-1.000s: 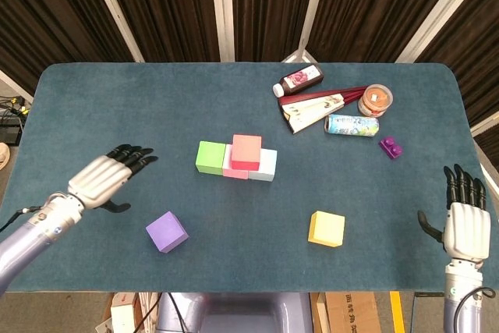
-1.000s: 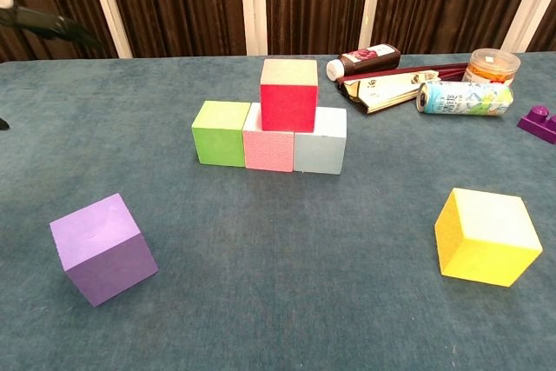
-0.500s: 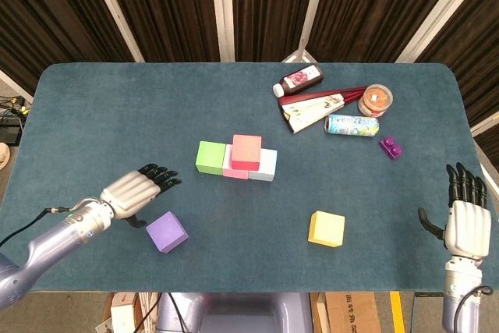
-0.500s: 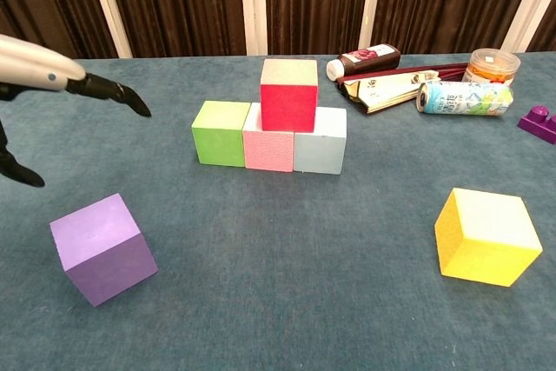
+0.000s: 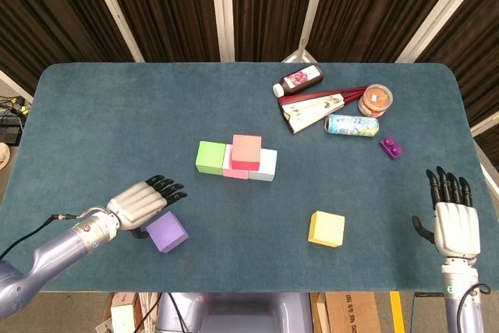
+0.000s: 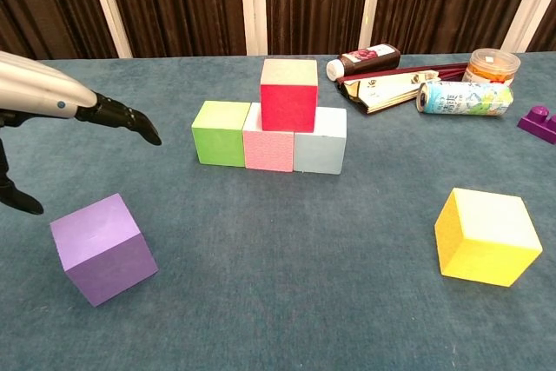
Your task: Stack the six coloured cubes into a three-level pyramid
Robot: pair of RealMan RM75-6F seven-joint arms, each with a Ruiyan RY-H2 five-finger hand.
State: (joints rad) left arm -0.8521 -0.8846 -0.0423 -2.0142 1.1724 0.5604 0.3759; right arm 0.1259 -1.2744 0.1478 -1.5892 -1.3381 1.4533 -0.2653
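A green cube (image 5: 210, 157), a pink cube (image 5: 231, 171) and a pale blue cube (image 5: 265, 165) stand in a row mid-table, with a red cube (image 5: 246, 151) on top over the pink and blue ones. A purple cube (image 5: 167, 232) lies front left and a yellow cube (image 5: 327, 228) front right. My left hand (image 5: 143, 201) hovers open just above and to the left of the purple cube (image 6: 102, 248), fingers (image 6: 122, 119) stretched out, thumb below. My right hand (image 5: 451, 217) is open at the table's right front edge, away from all cubes.
At the back right lie a dark bottle (image 5: 299, 80), a folded fan (image 5: 316, 107), a round orange-lidded tub (image 5: 375, 100), a printed can (image 5: 352, 125) and a small purple toy brick (image 5: 391, 147).
My left hand has moved right and toward the table's front, down to the purple cube. My right hand has shifted slightly left and further onto the table. The cubes have not moved.
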